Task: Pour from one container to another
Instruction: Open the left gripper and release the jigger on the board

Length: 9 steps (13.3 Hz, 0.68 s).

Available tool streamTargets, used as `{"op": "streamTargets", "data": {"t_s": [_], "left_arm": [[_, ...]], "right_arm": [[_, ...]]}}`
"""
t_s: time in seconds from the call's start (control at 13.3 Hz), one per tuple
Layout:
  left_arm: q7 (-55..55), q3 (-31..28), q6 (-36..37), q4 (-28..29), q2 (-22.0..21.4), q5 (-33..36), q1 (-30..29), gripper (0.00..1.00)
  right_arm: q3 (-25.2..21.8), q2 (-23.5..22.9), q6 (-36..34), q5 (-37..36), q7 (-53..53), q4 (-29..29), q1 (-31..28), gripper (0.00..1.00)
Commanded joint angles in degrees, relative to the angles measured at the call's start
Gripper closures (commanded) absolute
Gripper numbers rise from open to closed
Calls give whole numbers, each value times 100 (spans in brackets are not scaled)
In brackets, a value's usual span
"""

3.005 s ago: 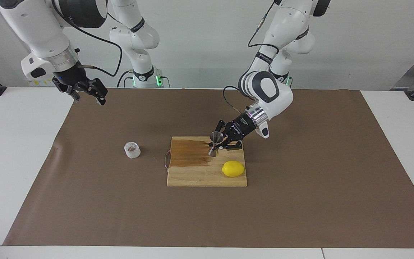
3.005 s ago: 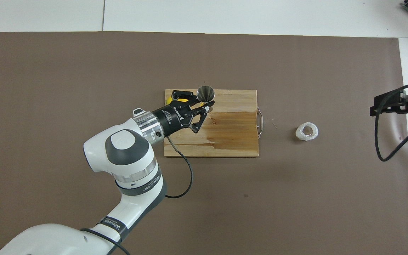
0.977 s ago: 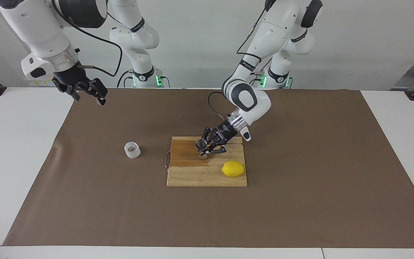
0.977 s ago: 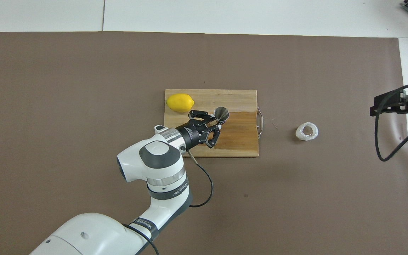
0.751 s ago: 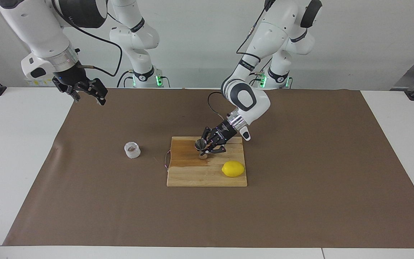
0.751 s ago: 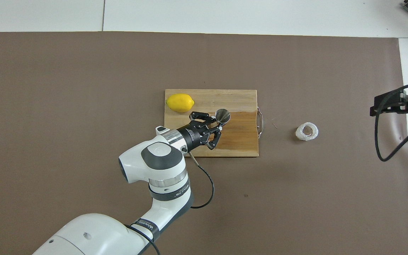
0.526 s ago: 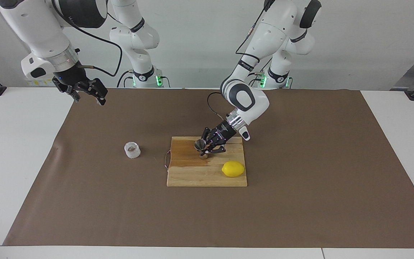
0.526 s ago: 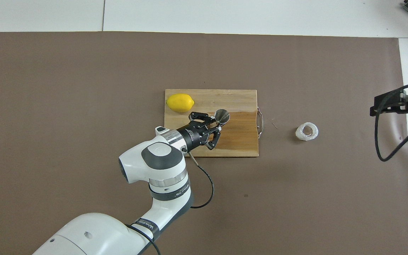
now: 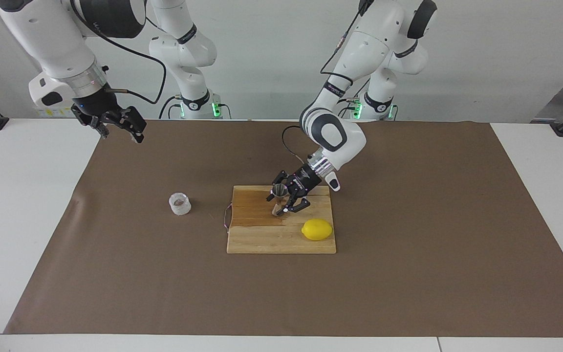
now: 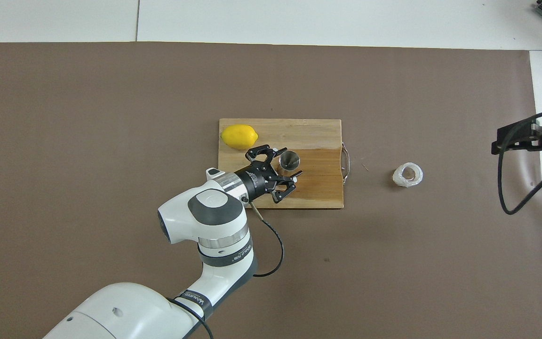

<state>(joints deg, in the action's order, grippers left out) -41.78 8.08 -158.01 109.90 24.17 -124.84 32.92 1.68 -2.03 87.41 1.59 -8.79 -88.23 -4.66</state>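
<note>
Steel jigger (image 9: 278,199) stands upright on the wooden cutting board (image 9: 262,234), long axis vertical and mouth up, with the left gripper (image 10: 284,165) spread open around it, fingers clear of the metal. Plastic cup (image 9: 180,204) sits on the brown mat toward the right arm's end, while the right gripper (image 9: 115,124) waits up over the mat's edge, jaws parted and empty. Yellow lemon (image 9: 317,229) lies on the board, farther from the robots than the jigger.

White table (image 9: 27,205) under a brown mat (image 9: 408,254); on the mat, a wooden cutting board (image 9: 262,239) and plastic cup (image 9: 180,204)
</note>
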Motion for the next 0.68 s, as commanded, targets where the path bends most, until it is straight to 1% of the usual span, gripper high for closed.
{"op": "streamTargets", "data": {"t_s": [0.0,0.3,0.38,0.6], "left_arm": [[144,-43,-125,-74,26,-111,74,0],[434,-35,-143,-39,-88,-85,-31,0],[443,-35,-204,40,-201,-76,-31,0],[934,-35,-432,373,-561,-58,4,0]], "right_arm": [[17,36,-58,123,105,8,-62,0],[17,36,-58,123,97,8,-62,0],[17,36,-58,123,97,8,-62,0],[17,36,-67,123,97,8,-62,0]]}}
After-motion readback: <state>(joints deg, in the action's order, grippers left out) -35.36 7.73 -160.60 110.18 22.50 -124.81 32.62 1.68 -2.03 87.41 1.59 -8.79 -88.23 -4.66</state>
